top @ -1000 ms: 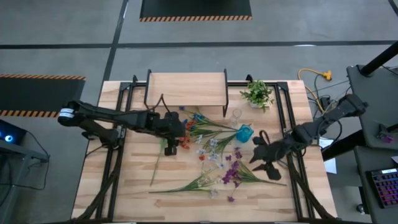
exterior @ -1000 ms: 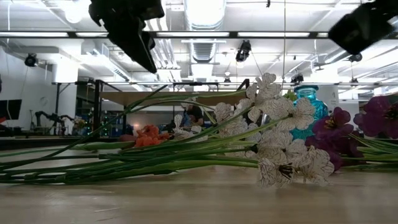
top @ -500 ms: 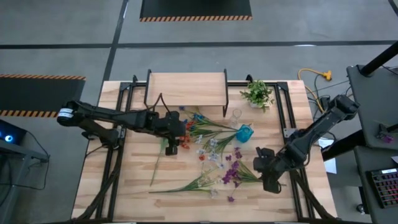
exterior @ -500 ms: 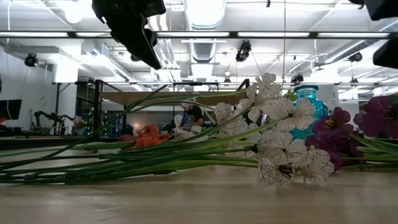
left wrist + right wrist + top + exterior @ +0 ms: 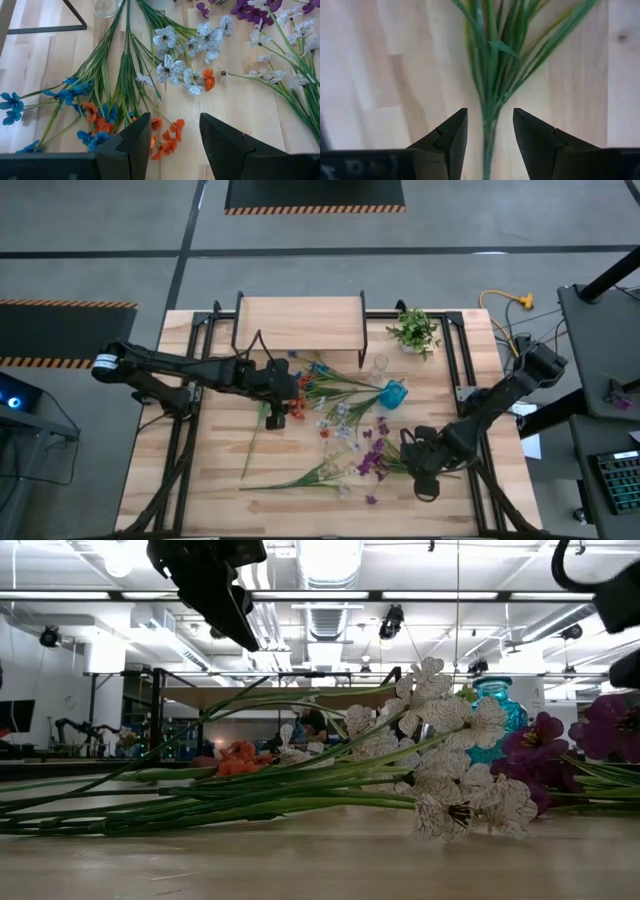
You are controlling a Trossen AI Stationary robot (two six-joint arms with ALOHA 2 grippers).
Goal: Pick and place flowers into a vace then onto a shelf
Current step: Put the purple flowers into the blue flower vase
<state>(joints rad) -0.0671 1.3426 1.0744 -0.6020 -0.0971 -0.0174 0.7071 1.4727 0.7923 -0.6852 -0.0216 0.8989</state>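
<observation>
The flowers (image 5: pixel 345 425) lie strewn over the middle of the table: orange and blue blooms (image 5: pixel 95 117), white ones (image 5: pixel 450 775) and purple ones (image 5: pixel 372 460). My right gripper (image 5: pixel 490 112) points down, open, over the green stems (image 5: pixel 492 75) of the purple bunch near the table's right front (image 5: pixel 418 465). One finger stands on each side of the stems, touching nothing. My left gripper (image 5: pixel 174 120) hangs open above the orange blooms (image 5: pixel 288 392). A blue vase (image 5: pixel 393 393) stands among the flowers. The shelf (image 5: pixel 300 323) is at the far edge.
A clear glass vase (image 5: pixel 380 365) stands near the shelf's right leg. A small potted plant (image 5: pixel 415 330) sits at the far right. Black frame rails (image 5: pixel 455 370) run along both sides of the table. Bare wood lies along the near edge (image 5: pixel 300 515).
My right gripper has come down and toward the table's near edge, tipping to point steeply down and rolling about its own line. It now stands over the stems of the purple bunch. The flowers have not moved.
</observation>
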